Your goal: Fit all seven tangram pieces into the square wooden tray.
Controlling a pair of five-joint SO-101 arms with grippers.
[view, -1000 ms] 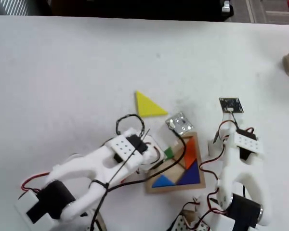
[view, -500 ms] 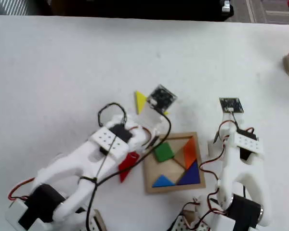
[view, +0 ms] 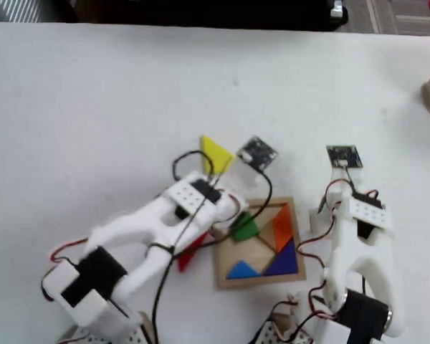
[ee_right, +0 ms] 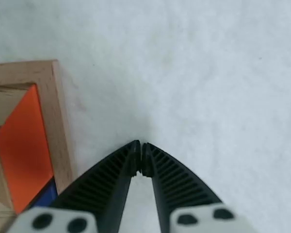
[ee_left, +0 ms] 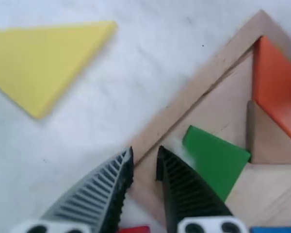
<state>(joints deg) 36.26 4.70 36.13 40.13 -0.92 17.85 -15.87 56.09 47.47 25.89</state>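
Left pincer (ee_left: 144,153) parted, right pincer (ee_right: 140,145) closed; tray (ee_left: 203,75) holds green square (ee_left: 216,158), orange parallelogram (ee_left: 276,82), blue triangles (view: 285,259).

Bare wood tray (ee_left: 203,80) on a matt white table (view: 93,107).
The tray's wood is pale, grained and dull. The yellow triangle (ee_left: 43,58), green piece (ee_left: 216,155) and orange piece (ee_left: 279,97) look smooth, evenly coated and matt. The left gripper (ee_left: 144,153) and right gripper (ee_right: 139,150) have ribbed matt plastic fingers.

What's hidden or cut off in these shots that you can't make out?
Red piece: high view, mostly hidden under the left arm.
Green square: high view, partly covered by that arm.
Blue piece: left wrist view, cut off by the frame edge.
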